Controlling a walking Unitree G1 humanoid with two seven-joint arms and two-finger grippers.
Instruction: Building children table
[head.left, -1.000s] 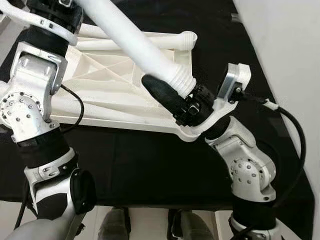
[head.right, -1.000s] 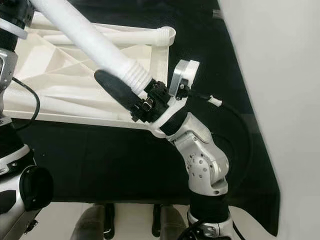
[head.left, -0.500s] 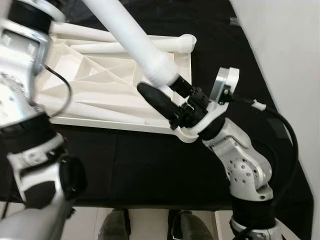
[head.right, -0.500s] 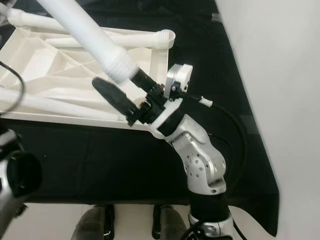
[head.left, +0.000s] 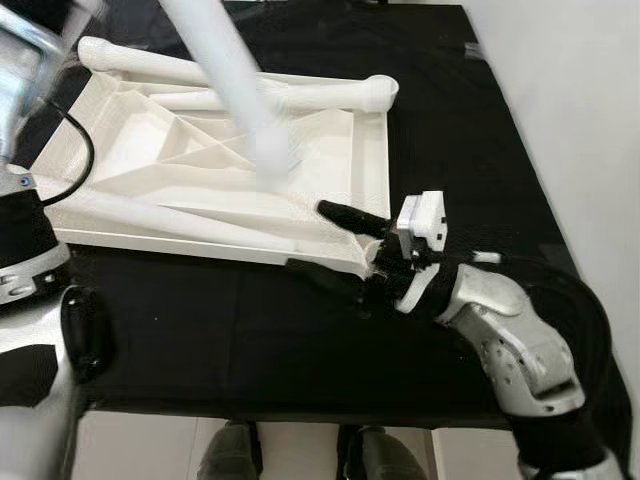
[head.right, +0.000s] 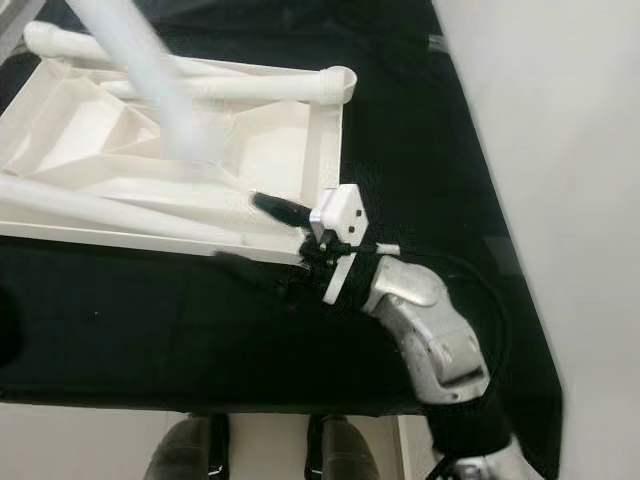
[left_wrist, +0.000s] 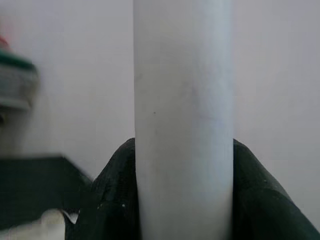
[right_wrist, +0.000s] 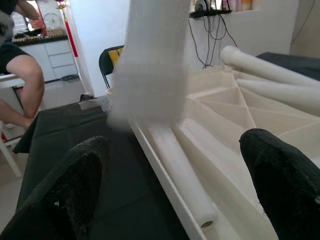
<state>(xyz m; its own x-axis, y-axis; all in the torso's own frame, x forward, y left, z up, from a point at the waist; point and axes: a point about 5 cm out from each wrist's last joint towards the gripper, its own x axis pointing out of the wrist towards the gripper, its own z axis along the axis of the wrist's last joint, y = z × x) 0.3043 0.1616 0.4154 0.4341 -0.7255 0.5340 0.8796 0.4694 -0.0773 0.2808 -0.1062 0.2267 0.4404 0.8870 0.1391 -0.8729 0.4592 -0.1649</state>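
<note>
- White table leg (head.left: 232, 85): raised over the upturned white tabletop (head.left: 150, 165), motion-blurred, its lower end above the ribbed underside.
- My left gripper (left_wrist: 182, 200): fingers (left_wrist: 107, 200) pinched on the table leg, one black pad on each side of the tube.
- Tabletop lies upside down on the black cloth (head.left: 250, 340); other white legs (head.left: 250, 90) rest along its rim and inside the frame.
- My right gripper (head.left: 340, 245): fingers spread wide, holding nothing, at the tabletop's near right corner; one finger over the rim, the other over the cloth.
- Right wrist view: a seated person (right_wrist: 20, 85) and a dark chair (right_wrist: 111, 59) in the background.
</note>
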